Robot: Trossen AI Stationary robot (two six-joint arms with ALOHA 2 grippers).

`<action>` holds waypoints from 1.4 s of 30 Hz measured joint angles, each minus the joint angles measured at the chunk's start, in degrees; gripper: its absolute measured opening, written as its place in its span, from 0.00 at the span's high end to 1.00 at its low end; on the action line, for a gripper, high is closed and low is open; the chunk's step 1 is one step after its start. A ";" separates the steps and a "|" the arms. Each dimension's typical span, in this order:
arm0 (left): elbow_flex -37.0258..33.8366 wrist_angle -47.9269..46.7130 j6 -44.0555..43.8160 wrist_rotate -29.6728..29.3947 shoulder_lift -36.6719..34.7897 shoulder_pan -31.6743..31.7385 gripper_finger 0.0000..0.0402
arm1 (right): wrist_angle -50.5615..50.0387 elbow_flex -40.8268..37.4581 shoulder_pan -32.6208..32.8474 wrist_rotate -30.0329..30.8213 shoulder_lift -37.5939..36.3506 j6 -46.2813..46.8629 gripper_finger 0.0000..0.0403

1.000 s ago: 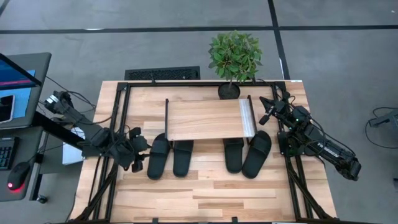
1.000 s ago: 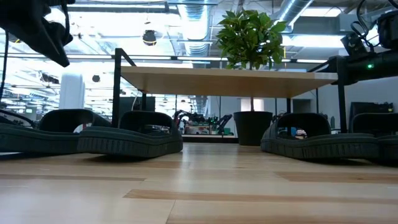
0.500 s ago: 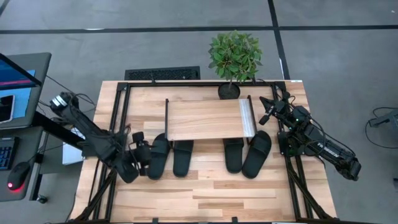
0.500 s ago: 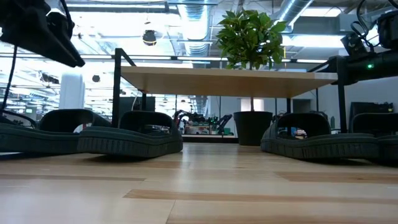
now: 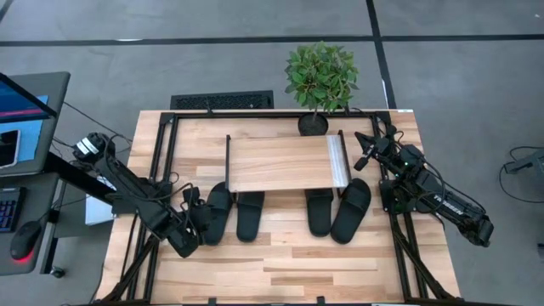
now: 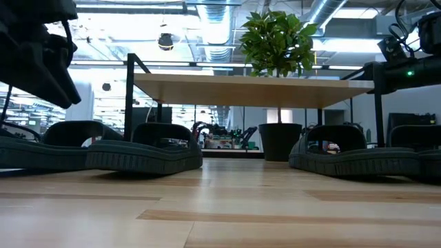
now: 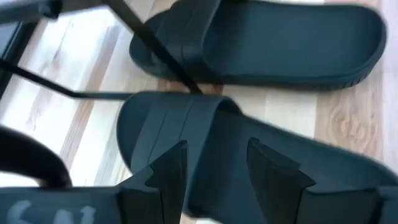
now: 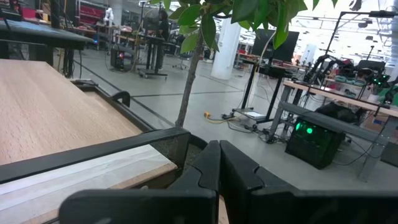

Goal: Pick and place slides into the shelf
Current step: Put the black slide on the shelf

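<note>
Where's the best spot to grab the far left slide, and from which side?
Probably the wide strap of the far left slide, from above: it arches up off the flat sole, giving the fingers two faces to pinch, while the sole lies flat on the table. The left end effector hovers open over it. The right end effector waits shut by the shelf.

The high view looks straight down on the whole tabletop (image 5: 280, 263); the low view looks level across it into the room; both share the shelf (image 5: 279, 163) and plant (image 5: 320, 76); wrist views sit close, facing forward past their fingers (image 7: 166, 176).
</note>
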 joint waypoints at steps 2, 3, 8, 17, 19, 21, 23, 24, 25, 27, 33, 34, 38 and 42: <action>0.00 -1.06 -0.82 0.38 0.00 0.00 0.62 | 0.00 0.00 -0.01 0.01 0.00 0.00 1.00; 0.00 -1.51 -1.06 0.34 0.00 0.00 0.62 | 0.00 0.01 -0.02 0.01 0.00 0.00 1.00; 0.00 -3.20 -1.33 0.36 0.00 0.24 0.62 | 0.00 0.01 -0.01 0.02 0.00 -0.01 1.00; -0.63 -2.81 -1.09 0.78 -0.02 1.55 0.62 | 0.00 0.00 0.00 0.02 0.00 0.00 1.00; -1.37 -2.79 -1.96 1.96 -0.02 1.55 0.62 | 0.00 0.02 -0.01 0.01 0.00 0.00 1.00; -2.23 -2.44 -3.03 2.41 -0.02 1.53 0.62 | 0.00 0.00 0.00 0.02 0.00 0.00 1.00; -2.57 -2.42 -3.66 2.36 -0.02 1.53 0.62 | 0.00 0.00 0.00 0.01 0.00 0.00 1.00; -2.60 -2.38 -3.70 2.35 -0.02 1.53 0.62 | 0.00 0.01 -0.02 0.02 0.00 -0.01 1.00; -2.60 -2.33 -3.68 2.33 -0.02 1.53 0.62 | 0.00 0.02 0.00 0.01 0.00 0.00 1.00; -2.62 -1.59 -3.20 2.16 -0.02 1.55 0.62 | 0.00 0.00 -0.02 0.00 -0.02 0.00 1.00; -2.62 0.04 -2.21 2.11 -0.02 1.64 0.62 | 0.00 0.02 0.00 0.02 0.00 0.00 1.00; -2.62 0.16 -2.19 2.11 -0.02 1.64 0.62 | 0.00 0.02 0.00 0.01 0.00 0.00 1.00; -2.66 0.16 -2.15 2.09 -0.02 1.94 0.62 | 0.00 0.01 0.00 0.01 -0.01 0.00 1.00; -2.67 0.16 -1.82 2.06 -0.02 2.75 0.62 | 0.00 0.00 0.00 0.00 0.00 0.00 1.00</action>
